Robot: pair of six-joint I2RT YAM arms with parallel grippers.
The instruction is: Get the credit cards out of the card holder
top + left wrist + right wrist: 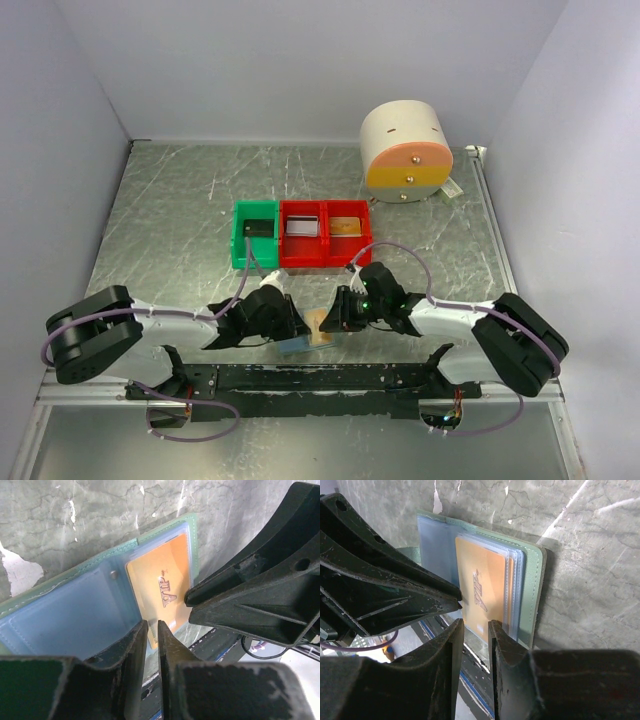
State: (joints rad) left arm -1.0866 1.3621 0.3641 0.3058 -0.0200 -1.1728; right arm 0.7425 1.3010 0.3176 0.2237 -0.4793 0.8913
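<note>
The card holder (75,617) lies spread open at the table's front edge, pale blue with a green rim. Its right pocket holds an orange credit card (160,580) printed "VIP", which also shows in the right wrist view (480,587), with clear leaves beside it. From above, the card holder (297,345) sits between both grippers. My left gripper (152,624) points down at its near edge with only a thin slit between the jaws. I cannot see whether it pinches a leaf. My right gripper (475,624) has its jaws a little apart over the card's near edge, with nothing between them.
Behind the holder stand a green bin (254,258) and a red two-part bin (325,258), each compartment holding a card. A round cream drawer unit (405,152) is at the back right. The black base rail (330,378) runs just below the holder. White walls close in three sides.
</note>
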